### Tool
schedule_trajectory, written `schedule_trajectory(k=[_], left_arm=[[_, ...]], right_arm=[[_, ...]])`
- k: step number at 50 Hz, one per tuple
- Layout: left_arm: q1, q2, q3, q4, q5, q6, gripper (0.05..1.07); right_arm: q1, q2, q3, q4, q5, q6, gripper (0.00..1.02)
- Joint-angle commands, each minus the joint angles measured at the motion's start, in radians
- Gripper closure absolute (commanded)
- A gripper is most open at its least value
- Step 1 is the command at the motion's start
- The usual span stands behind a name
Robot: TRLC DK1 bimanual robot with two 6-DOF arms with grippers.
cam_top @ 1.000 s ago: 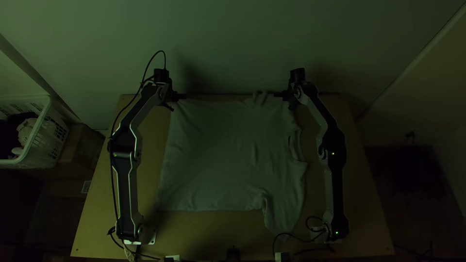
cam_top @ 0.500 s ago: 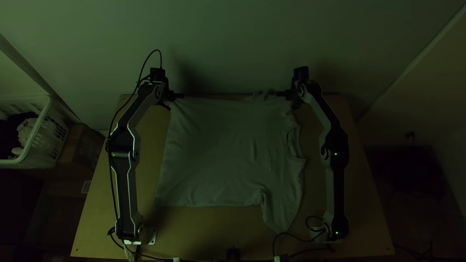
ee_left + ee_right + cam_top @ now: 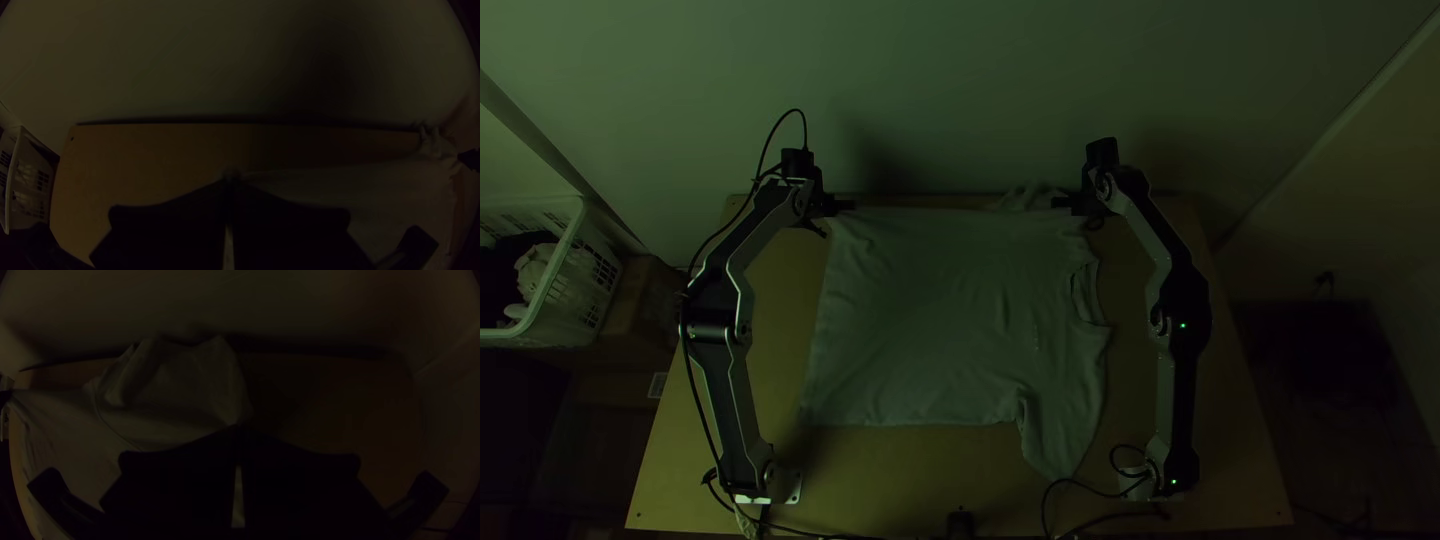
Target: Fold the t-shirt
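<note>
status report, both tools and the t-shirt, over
Left tool shut on t-shirt, far left corner. Right tool shut on far right part. Cloth mostly spread. Possible snag: black cable beside near sleeve.

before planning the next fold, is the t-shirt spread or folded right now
Mostly spread: the t-shirt lies wide across the table, though its far sleeve is bunched near the right gripper.

One t-shirt (image 3: 930, 310), two tools (image 3: 848, 205), one table (image 3: 1220, 440), one basket (image 3: 584, 285)
</note>
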Motion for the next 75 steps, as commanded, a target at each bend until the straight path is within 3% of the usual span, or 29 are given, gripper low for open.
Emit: schedule_trajectory(k=[1, 44, 75], left_arm=[[0.011, -0.084, -0.095, 0.034, 0.010, -0.006, 1.05], [0.022, -0.429, -0.657, 0.252, 0.036, 0.026, 1.05], [0.024, -0.548, -0.918, 0.348, 0.036, 0.037, 1.04]], right_arm=[[0.000, -0.082, -0.071, -0.009, 0.006, -0.009, 1.00], [0.041, -0.533, -0.743, 0.181, 0.007, 0.004, 1.00], [0.078, -0.690, -1.047, 0.249, 0.019, 0.078, 1.00]])
